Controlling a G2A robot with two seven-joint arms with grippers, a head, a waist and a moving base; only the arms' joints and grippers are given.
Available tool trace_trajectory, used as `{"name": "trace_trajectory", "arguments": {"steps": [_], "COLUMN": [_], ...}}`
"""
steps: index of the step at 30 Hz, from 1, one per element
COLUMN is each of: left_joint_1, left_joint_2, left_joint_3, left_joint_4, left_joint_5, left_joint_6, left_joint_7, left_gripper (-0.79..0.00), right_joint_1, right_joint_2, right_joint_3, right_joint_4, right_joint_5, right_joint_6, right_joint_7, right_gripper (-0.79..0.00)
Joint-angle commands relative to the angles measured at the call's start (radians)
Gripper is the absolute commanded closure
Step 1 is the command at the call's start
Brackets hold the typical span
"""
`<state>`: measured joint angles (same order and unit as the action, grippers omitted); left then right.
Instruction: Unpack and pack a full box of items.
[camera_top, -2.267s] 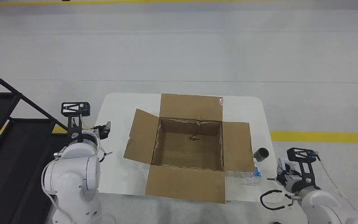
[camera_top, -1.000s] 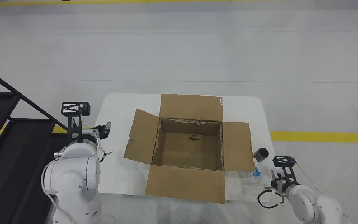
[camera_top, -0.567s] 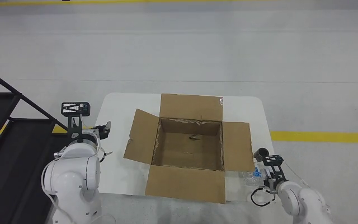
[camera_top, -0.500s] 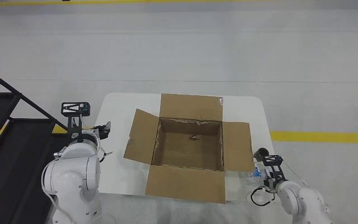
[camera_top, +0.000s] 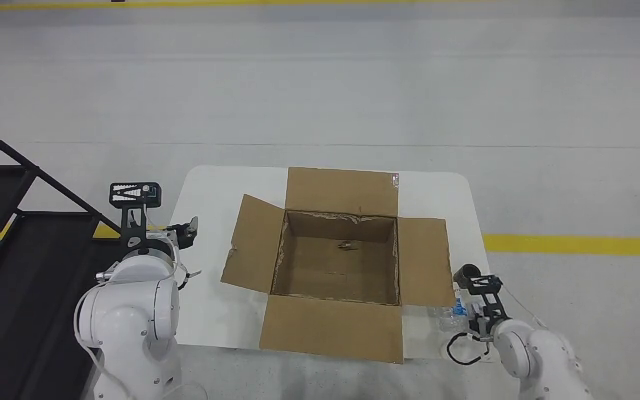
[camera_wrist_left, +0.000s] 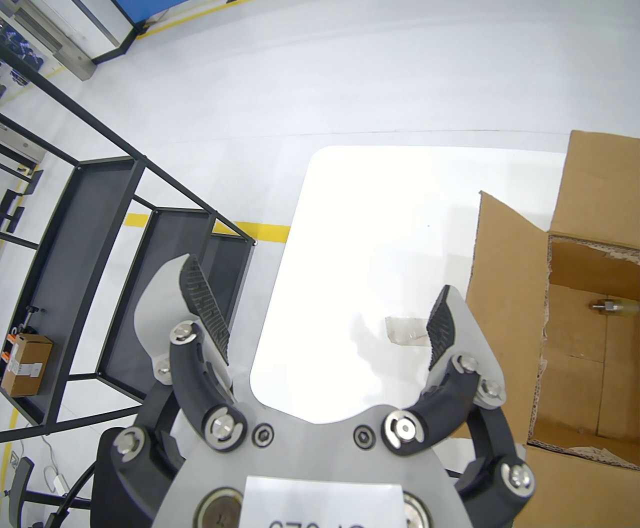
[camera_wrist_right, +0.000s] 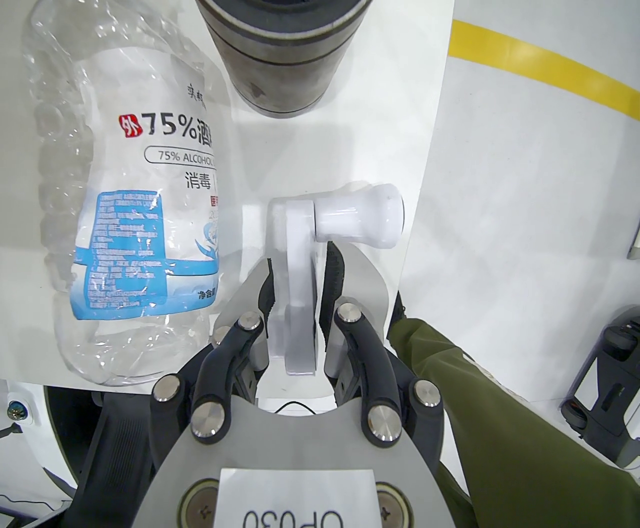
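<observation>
The crank (camera_wrist_right: 305, 225), a white flat arm with a round knob jutting from one end, sat between the jaws of the right claw (camera_wrist_right: 300, 265), whose ribbed pads (camera_wrist_right: 332, 262) were still open around the arm's two broad faces just below the knob. It looked like stiff, glossy plastic and probably light. Those flat faces seemed the right place to hold it, because the knob is round and would likely slip. The knob hangs off to one side, though, so the piece might twist once pinched unless held firmly. The crank rested on the surface (camera_wrist_right: 390, 75), close to the right edge. Just beside it lay a clear bottle (camera_wrist_right: 135, 200) on its side, thin-walled and crumpled, which would likely buckle under a hard squeeze. Near the bottle's far end stood a dark cylinder (camera_wrist_right: 285, 55), metal by its look and probably the heaviest of the three. Further left, the box (camera_top: 335, 328) stood in the middle of the surface with all four flaps spread, and one small part (camera_top: 346, 245) lay on its floor. Beyond the box, the left claw (camera_wrist_left: 320, 285) hung spread and empty over the left side of the surface.
</observation>
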<state>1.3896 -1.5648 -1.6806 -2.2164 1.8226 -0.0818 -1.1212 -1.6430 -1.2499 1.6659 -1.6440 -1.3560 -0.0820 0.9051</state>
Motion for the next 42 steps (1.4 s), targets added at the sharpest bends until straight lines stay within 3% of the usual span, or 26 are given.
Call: {"name": "trace_trajectory", "arguments": {"steps": [1,3,10,11,12,13,20,24,29,33,42], "left_joint_1": [0.000,0.000,0.000,0.000,0.000,0.000,0.000,0.000,0.000,0.000,0.000], "left_joint_2": [0.000,0.000,0.000,0.000,0.000,0.000,0.000,0.000,0.000,0.000,0.000], "left_joint_3": [0.000,0.000,0.000,0.000,0.000,0.000,0.000,0.000,0.000,0.000,0.000], "left_joint_4": [0.000,0.000,0.000,0.000,0.000,0.000,0.000,0.000,0.000,0.000,0.000], "left_joint_5": [0.000,0.000,0.000,0.000,0.000,0.000,0.000,0.000,0.000,0.000,0.000], "left_joint_6": [0.000,0.000,0.000,0.000,0.000,0.000,0.000,0.000,0.000,0.000,0.000], "left_joint_7": [0.000,0.000,0.000,0.000,0.000,0.000,0.000,0.000,0.000,0.000,0.000], "left_gripper": [-0.785,-0.785,-0.785,-0.785,-0.785,-0.785,-0.785,-0.785,-0.785,-0.785,-0.785], "right_joint_1": [-0.008,-0.022,-0.108,-0.121,-0.136,-0.151,-0.202,-0.185,-0.173,-0.191,-0.194], "right_joint_2": [0.002,0.005,0.010,0.009,0.009,0.009,0.009,0.016,0.018,0.019,0.019], "right_joint_3": [0.014,0.039,0.200,0.230,0.257,0.281,0.353,0.314,0.150,0.041,0.034], "right_joint_4": [-0.027,-0.067,-0.339,-0.391,-0.434,-0.479,-0.706,-0.706,-0.706,-0.706,-0.706], "right_joint_5": [0.002,0.015,0.175,0.216,0.249,0.273,0.487,0.564,0.517,0.386,0.372], "right_joint_6": [-0.001,0.002,0.033,0.042,0.044,0.045,-0.022,-0.141,-0.172,-0.156,-0.151], "right_joint_7": [0.006,0.012,0.052,0.054,0.058,0.060,0.050,0.040,0.020,-0.017,-0.021], "right_gripper": [-0.292,-0.357,-0.348,-0.286,-0.111,0.000,0.000,0.000,0.000,0.000,0.000]}}
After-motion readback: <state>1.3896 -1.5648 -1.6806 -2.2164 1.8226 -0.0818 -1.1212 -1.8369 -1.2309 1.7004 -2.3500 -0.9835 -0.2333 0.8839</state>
